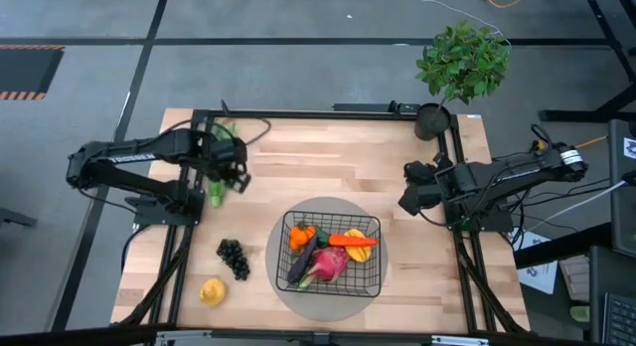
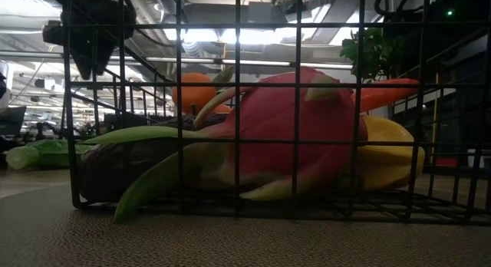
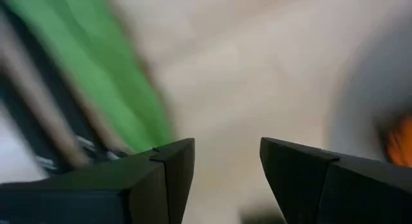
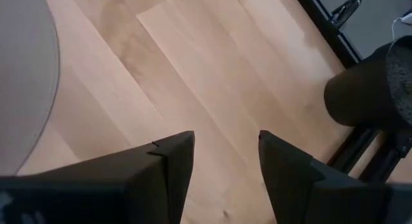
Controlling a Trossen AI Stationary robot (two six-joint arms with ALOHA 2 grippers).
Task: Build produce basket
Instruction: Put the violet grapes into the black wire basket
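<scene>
No readable writing or brand showed anywhere. Your bench [image 1: 328, 157] carried the basket [image 1: 288, 259] on a grey round mat [image 1: 328, 209], between the two tools and nearer the front edge than either. Inside lay the pink dragon fruit [image 1: 331, 261], eggplant [image 1: 302, 259], carrot [image 1: 353, 241] and orange clusters [image 1: 302, 234]. Your left tool [image 1: 241, 177] stood open, empty, just beside the green husk [image 1: 215, 192]; grapes [image 1: 234, 258] and yellow fruit [image 1: 212, 291] lay nearer the front. Your right tool [image 1: 405, 199] stood open, empty, near the potted plant [image 1: 459, 68].

green husk [image 3: 109, 76] blurred, eggplant [image 1: 302, 259] half buried
</scene>
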